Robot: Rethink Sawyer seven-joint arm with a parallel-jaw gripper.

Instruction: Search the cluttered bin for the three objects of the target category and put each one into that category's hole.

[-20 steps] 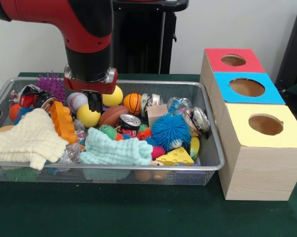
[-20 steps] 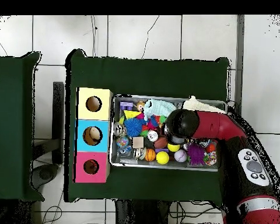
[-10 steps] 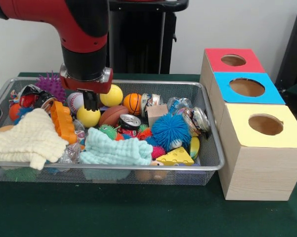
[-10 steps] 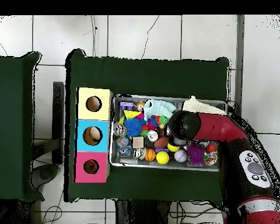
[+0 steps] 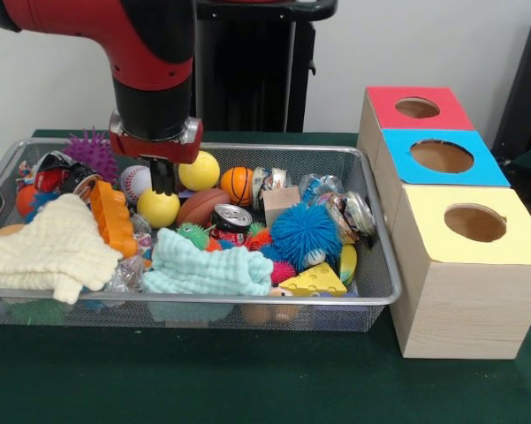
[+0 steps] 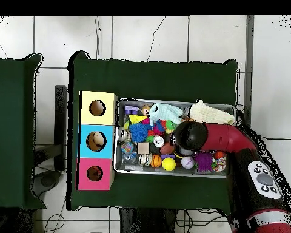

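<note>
- Bin (image 5: 371, 296) of silver wire mesh, long and shallow, sits on the green table (image 5: 247, 389) just beside the row of boxes, heaped with toys, cans and cloths.
- Red and black arm (image 5: 150, 53) comes down over the bin's back left part in the front view; from overhead it covers much of that end.
- Three wooden boxes stand in a row touching one another — yellow-topped box (image 5: 473, 265) nearest, blue-topped box (image 5: 437, 157) in the middle, red-topped box (image 5: 415, 108) farthest, each with one round hole in its lid.
- Cream waffle-knit cloth (image 5: 49, 252) is draped over the bin's front left corner; a pale green cloth (image 5: 203, 269) lies bunched at the front middle.
- Blue fuzzy ball (image 5: 305, 234), soft and spiky, rests right of centre, with a purple spiky ball (image 5: 90, 152) far off at the back left.
- Gripper (image 5: 163, 181) hangs right over the yellow ball (image 5: 157, 208), its black tips at the ball's top; whether they are parted or closed I cannot tell. Since the earlier frames the wrist has edged slightly left.
- Second yellow ball (image 5: 200, 170), a small basketball (image 5: 237, 185), a brown football (image 5: 201, 206) and a baseball (image 5: 136, 181) crowd round the gripper — all smooth, and all but the football round.
</note>
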